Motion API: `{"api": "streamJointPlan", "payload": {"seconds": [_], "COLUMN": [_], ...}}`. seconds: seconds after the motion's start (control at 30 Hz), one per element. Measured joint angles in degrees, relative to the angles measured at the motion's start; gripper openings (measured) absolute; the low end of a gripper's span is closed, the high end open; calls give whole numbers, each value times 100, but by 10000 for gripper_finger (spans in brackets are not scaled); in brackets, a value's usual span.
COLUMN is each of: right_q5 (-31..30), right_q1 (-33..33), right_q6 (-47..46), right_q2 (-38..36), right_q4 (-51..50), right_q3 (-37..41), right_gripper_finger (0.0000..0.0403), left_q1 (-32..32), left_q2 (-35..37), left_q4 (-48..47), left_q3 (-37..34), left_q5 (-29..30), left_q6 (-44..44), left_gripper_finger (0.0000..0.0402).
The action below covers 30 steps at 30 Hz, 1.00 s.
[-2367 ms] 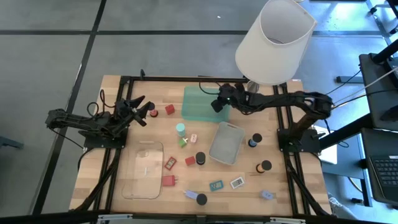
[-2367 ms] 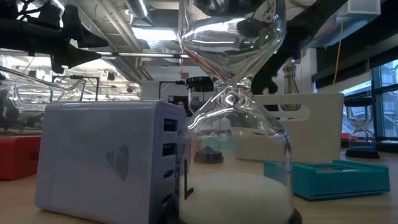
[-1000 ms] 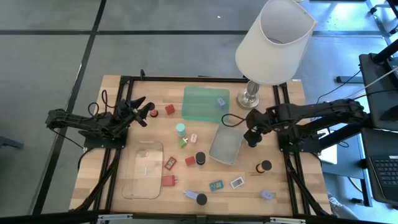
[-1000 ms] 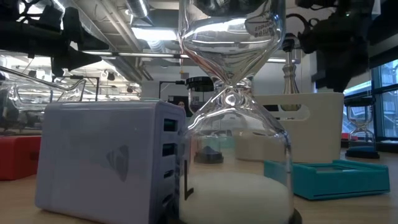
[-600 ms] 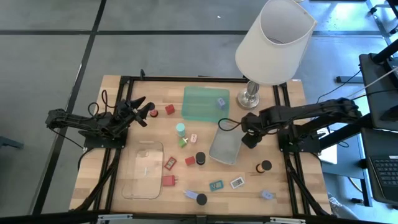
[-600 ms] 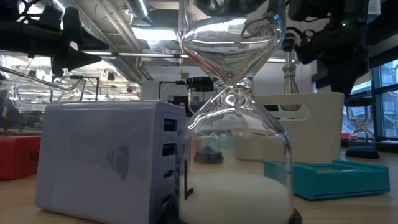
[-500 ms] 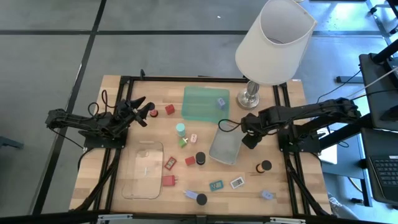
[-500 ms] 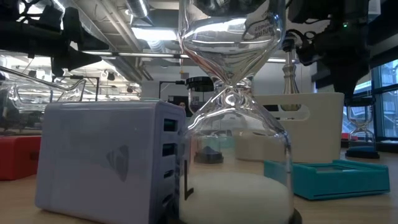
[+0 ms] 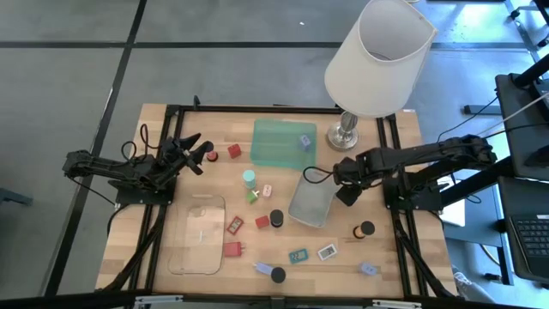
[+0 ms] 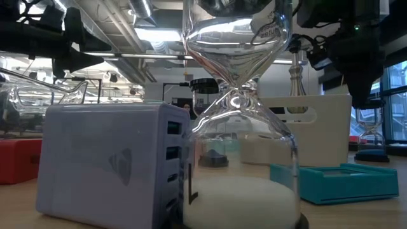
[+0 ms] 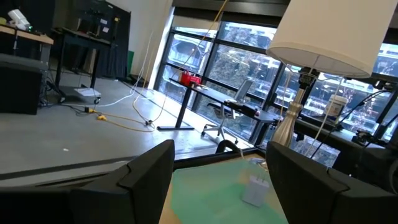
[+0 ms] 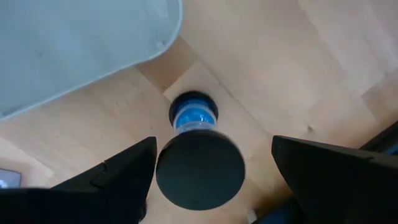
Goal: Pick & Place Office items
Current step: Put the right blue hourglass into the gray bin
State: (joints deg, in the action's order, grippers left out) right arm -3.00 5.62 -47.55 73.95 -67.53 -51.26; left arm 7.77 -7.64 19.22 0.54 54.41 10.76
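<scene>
Right gripper (image 9: 346, 194) hangs over the table just beside the right edge of the grey tray (image 9: 310, 198). Right wrist view: its fingers (image 12: 127, 171) are spread wide, one on each side of a small hourglass (image 12: 198, 155) with black round caps and blue contents, seen from above. The fingers flank the top cap with a clear gap on both sides and touch nothing. The hourglass stands upright on the bare wood near a corner of the grey tray. Left gripper (image 9: 190, 151) waits near the left edge of the table, fingers (image 11: 146, 168) parted and empty, close to a red block (image 9: 233, 151). A pale blue-grey piece (image 9: 304, 142) lies in the green tray (image 9: 273, 144). Other office items lie scattered on the wood: a teal disc (image 9: 249, 177), a black cap (image 9: 276, 218) left of the grey tray, another black cap (image 9: 365, 229) toward the right edge, and two small cards (image 9: 312, 254) near the front. The lamp (image 9: 377, 53) stands at the back right.
</scene>
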Motion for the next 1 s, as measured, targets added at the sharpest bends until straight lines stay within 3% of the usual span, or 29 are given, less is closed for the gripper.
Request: {"api": "streamJointPlan", "payload": {"seconds": [0.37, 0.83, 1.0], "right_q5": [110, 107, -205], "right_q1": [67, 67, 67], "right_q6": [-304, -129, -137], "right_q2": [2, 2, 2], "right_q4": [45, 29, -564], "right_q3": [543, 530, 76], "right_gripper_finger": [314, 223, 208], "left_q1": [0, 0, 0], "left_q2": [2, 0, 0], "left_q4": [0, -2, -4], "left_q3": [0, 0, 0], "left_q5": [11, 299, 299], "left_q6": [0, -2, -1], "left_gripper_finger": [251, 251, 251]}}
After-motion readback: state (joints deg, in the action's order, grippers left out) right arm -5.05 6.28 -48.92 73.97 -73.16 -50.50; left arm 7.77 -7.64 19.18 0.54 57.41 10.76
